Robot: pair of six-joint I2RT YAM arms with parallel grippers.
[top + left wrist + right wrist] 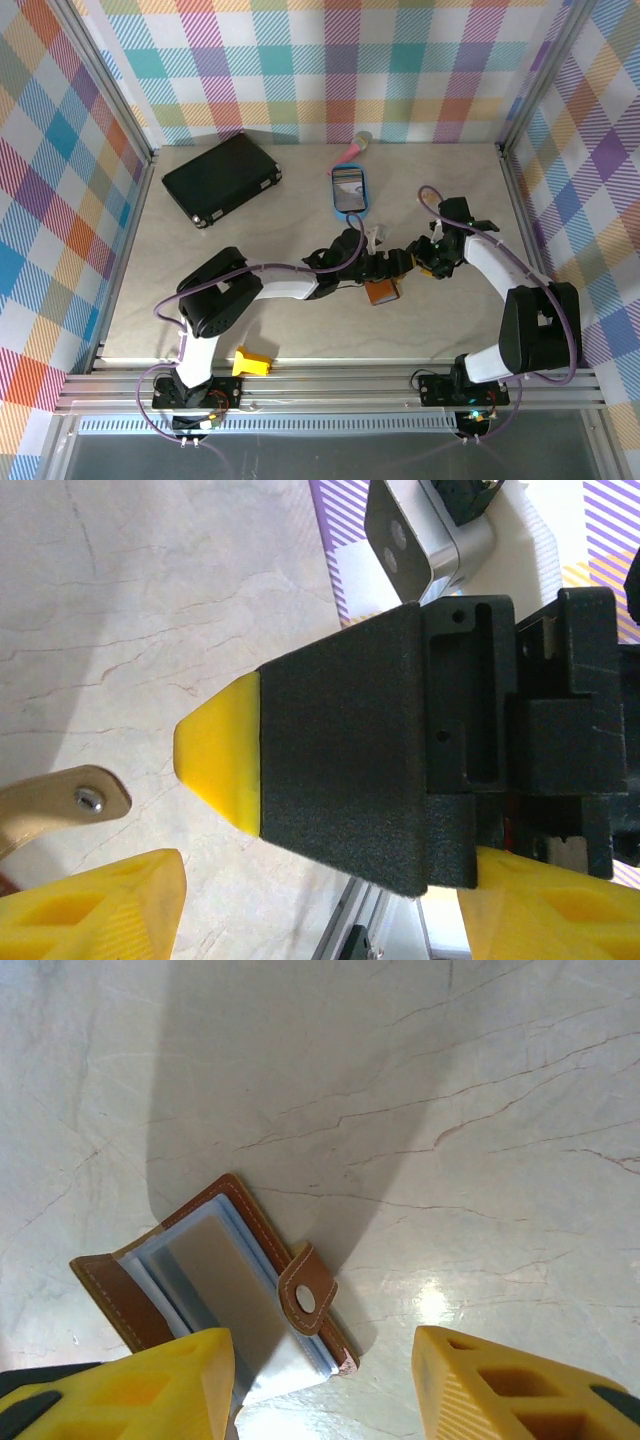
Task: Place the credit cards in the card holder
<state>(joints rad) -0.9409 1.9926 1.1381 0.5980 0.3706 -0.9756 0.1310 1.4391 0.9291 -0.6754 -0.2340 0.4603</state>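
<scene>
Lying open just right of and below the middle of the table, likely for loading, the wallet (215, 1280) sits close under the right gripper (320, 1380) and left gripper (320, 895), both spread and empty.

Here we are in a robot lab's test booth: chequered cloth walls (330, 60) on an aluminium frame (330, 385) (rails along the near edge), a marble-look table (290, 220), left arm (285, 288) and right arm (490, 265) bolted on.
</scene>
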